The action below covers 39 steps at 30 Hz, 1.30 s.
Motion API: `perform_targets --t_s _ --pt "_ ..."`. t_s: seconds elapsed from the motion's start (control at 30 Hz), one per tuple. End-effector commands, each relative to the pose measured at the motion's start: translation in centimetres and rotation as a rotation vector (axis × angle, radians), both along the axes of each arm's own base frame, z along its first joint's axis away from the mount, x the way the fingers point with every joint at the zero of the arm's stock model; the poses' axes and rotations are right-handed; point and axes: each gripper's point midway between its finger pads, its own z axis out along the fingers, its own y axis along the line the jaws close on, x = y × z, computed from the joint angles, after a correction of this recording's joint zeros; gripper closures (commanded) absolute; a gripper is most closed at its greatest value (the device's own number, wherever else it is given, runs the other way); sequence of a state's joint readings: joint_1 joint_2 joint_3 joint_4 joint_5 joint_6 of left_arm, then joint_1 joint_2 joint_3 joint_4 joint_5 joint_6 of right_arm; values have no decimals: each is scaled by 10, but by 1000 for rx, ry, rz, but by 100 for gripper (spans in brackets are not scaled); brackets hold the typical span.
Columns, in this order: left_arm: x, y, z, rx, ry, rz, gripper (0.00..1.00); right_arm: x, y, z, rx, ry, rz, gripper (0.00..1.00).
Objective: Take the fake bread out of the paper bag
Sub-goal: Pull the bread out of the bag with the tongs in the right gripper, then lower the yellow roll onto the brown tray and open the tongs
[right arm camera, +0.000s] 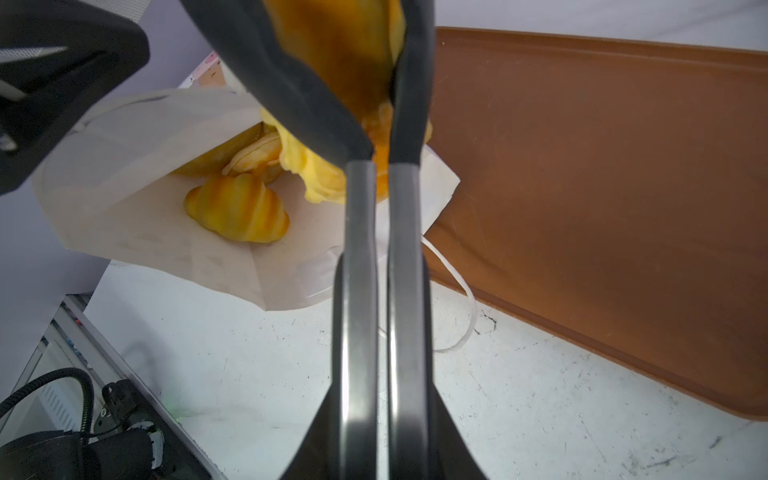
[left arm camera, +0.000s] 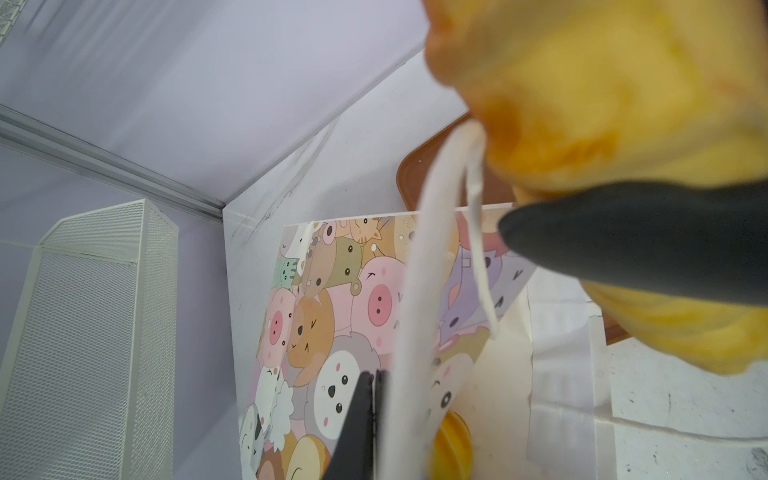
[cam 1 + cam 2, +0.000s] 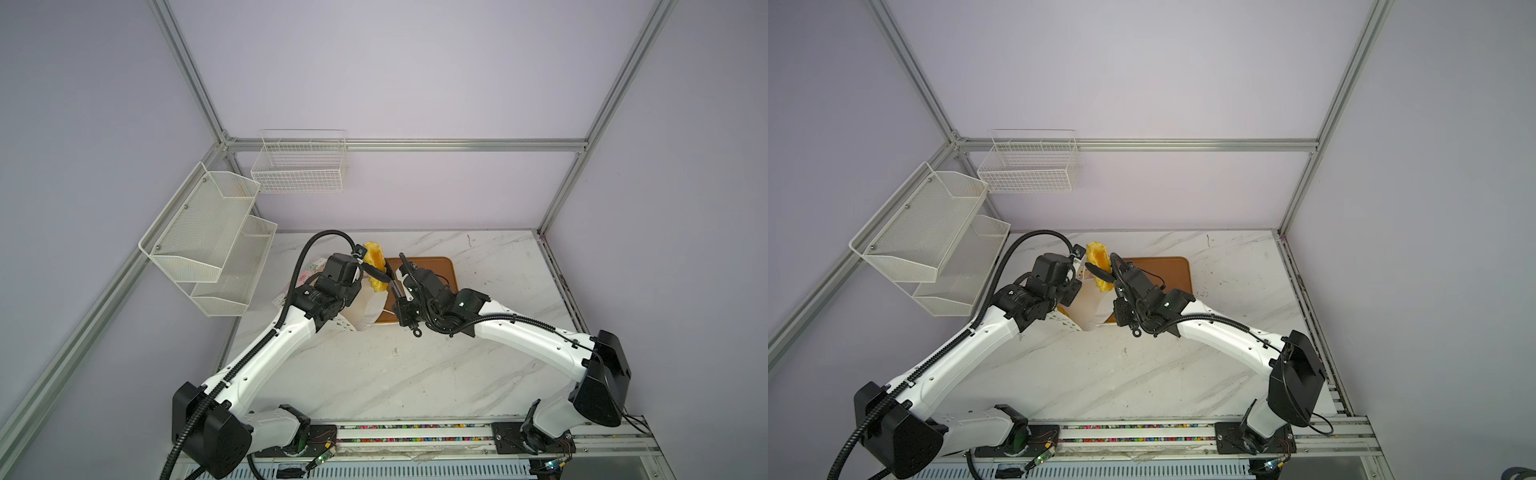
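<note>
1. While both top views show only one yellow pastry (image 3: pixel 374 255) (image 3: pixel 1097 253) raised above the paper bag (image 3: pixel 365 309) (image 3: pixel 1086 307), the right wrist view looks straight into the bag's open mouth (image 1: pixel 145 174). There a ridged roll (image 1: pixel 237 208) lies on the inner paper, with more golden pieces (image 1: pixel 249 153) crowded behind it.
2. The left wrist view best shows the bag's printed side (image 2: pixel 332 311), covered in pastel cartoon animals. It also shows another yellow piece (image 2: pixel 451 444) low at the bag's mouth.
3. An orange-brown tray (image 3: pixel 432 266) (image 1: pixel 602 187) lies flat just beside the bag, and one corner of the bag overlaps its edge.
4. The right gripper (image 3: pixel 380 275) (image 1: pixel 332 25) is clamped on the raised pastry (image 1: pixel 332 54). Its jaws are nearly together, with one black finger on each side of the pastry, which hangs clear of the bag and over its mouth.
5. The left gripper (image 2: pixel 372 395) has its jaws pressed together in front of the bag's printed side. A white cord handle (image 2: pixel 415 311) runs just beside the jaws, and I cannot tell whether it is pinched.
6. A second cord handle (image 1: pixel 461 299) lies loose on the marble table (image 3: pixel 415 374), next to the bag and along the tray's edge.
</note>
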<state>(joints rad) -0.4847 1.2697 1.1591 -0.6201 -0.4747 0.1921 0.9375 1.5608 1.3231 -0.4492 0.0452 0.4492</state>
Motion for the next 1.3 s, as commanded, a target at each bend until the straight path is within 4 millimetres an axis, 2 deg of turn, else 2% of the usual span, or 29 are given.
perform_targets --t_s 0.0,0.07,0.2,0.3,0.4,0.57,0.77,0.97,1.27 --pt "6 5 39 -79 -88 48 100 19 -27 14 24 -25 -112 83" --pt "5 5 37 -77 -82 47 100 28 -46 2 -5 12 -155 83" --pt "5 6 36 -74 -74 49 100 37 -83 -37 -84 104 -213 82" --pt "4 8 37 -71 -74 53 100 40 -103 -63 -152 160 -238 82" --pt "3 10 40 -71 -78 54 100 42 -114 -83 -213 202 -249 81" --pt "-1 13 46 -62 -82 54 100 44 -123 -104 -286 249 -249 78" --pt "-2 26 45 -154 -64 80 100 45 -118 -107 -301 273 -222 65" --pt "-2 30 48 -237 -67 68 100 46 -113 -97 -289 276 -201 50" --pt "2 29 50 -256 -64 61 100 41 -102 -90 -244 303 -155 44"
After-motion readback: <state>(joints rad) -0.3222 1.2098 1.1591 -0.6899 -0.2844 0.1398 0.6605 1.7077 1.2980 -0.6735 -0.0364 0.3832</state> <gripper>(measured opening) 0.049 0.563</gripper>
